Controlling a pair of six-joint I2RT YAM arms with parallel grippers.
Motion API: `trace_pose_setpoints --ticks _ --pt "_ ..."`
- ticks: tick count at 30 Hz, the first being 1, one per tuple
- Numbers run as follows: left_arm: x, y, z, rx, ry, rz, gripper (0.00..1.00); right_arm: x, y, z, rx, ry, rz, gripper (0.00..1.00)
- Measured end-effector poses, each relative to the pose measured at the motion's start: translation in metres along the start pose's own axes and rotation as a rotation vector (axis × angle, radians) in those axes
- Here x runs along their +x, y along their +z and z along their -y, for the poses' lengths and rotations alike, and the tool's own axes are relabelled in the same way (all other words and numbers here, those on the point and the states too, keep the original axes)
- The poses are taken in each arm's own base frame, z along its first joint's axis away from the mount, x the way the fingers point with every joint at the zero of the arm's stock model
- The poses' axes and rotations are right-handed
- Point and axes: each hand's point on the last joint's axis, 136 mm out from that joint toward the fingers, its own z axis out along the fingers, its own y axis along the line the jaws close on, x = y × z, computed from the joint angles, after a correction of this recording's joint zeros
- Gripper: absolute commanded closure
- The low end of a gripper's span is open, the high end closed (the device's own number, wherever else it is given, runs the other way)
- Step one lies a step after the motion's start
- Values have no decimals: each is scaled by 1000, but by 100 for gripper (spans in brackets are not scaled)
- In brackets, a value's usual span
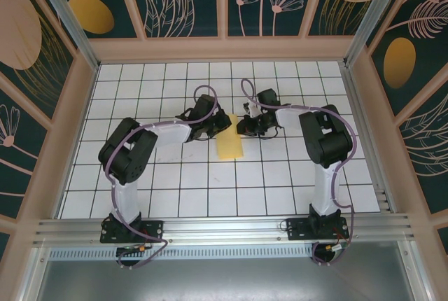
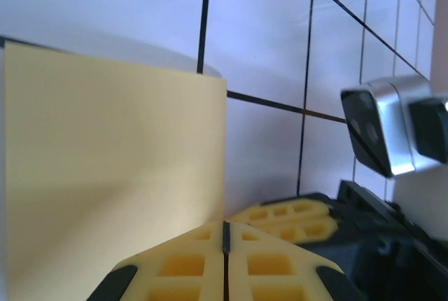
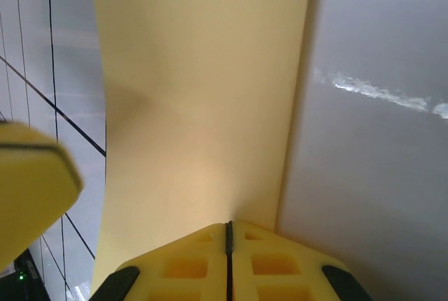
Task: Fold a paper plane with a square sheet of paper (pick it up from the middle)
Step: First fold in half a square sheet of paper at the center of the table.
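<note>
The square sheet of paper (image 1: 232, 145) lies on the white grid table as a narrow yellow rectangle, about one tile wide and two long. My left gripper (image 1: 220, 124) is shut, its tip at the sheet's far left part. In the left wrist view the shut tip (image 2: 225, 227) sits at the right edge of the paper (image 2: 112, 161), with nothing between the fingers. My right gripper (image 1: 243, 127) is shut too, beside the sheet's far right edge. In the right wrist view its tip (image 3: 228, 225) is over the paper (image 3: 196, 105), close to its right edge.
The two gripper tips are close together; the right gripper's fingers (image 2: 290, 218) and wrist camera (image 2: 381, 129) show in the left wrist view. Patterned walls enclose the table (image 1: 175, 175) on three sides. An aluminium rail (image 1: 224, 227) runs along the near edge.
</note>
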Motion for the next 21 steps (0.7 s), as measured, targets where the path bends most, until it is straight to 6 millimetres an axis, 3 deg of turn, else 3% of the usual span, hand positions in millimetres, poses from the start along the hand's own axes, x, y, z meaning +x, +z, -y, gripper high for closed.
trace_pose_setpoints --ticks 12,21 --pt "8 24 -29 -96 12 -42 93 9 1 0 -10 15 -20 94" --pt "6 28 -28 -98 27 -44 93 14 1 0 -10 21 -25 94"
